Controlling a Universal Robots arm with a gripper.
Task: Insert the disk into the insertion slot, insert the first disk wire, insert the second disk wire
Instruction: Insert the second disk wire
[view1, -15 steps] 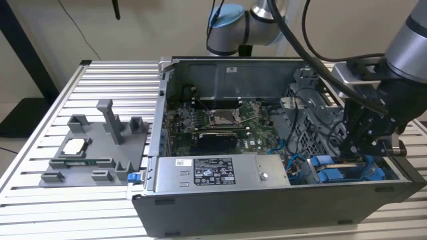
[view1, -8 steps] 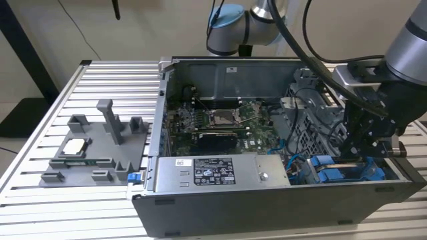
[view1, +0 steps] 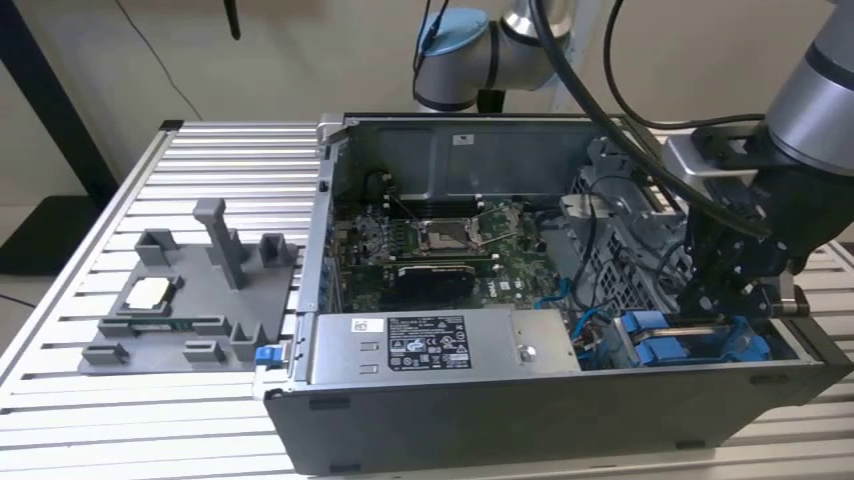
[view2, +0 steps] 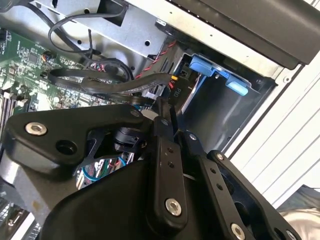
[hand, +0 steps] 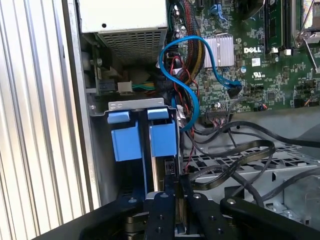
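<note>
On the exterior view's left, a grey fixture tray (view1: 187, 310) rests on the slatted table (view1: 80, 400), well apart from the work. Moving right, the open computer case (view1: 534, 400) shows its motherboard (view1: 441, 245) at the far middle and the silver power-supply box (view1: 434, 345) along the near wall. At the near right corner sits the drive bay (view1: 681, 340) with its blue carrier frames. The gripper (view1: 707, 300) is lowered right over this bay. In the first wrist view, its fingers (hand: 162, 210) stand narrow, pinched on the plug end of a disk wire, next to the disk (hand: 172, 167), which sits upright just beside 2 blue carrier tabs (hand: 145, 137) in the insertion slot (hand: 130, 175). A blue data cable (hand: 187, 90) loops nearby, unplugged as far as can be judged. The step in hand appears to be plugging in a disk wire. The next move calls for opening the fingers to let go of the plug, keeping them clear of the loose black cables (hand: 235, 160) beside it.
</note>
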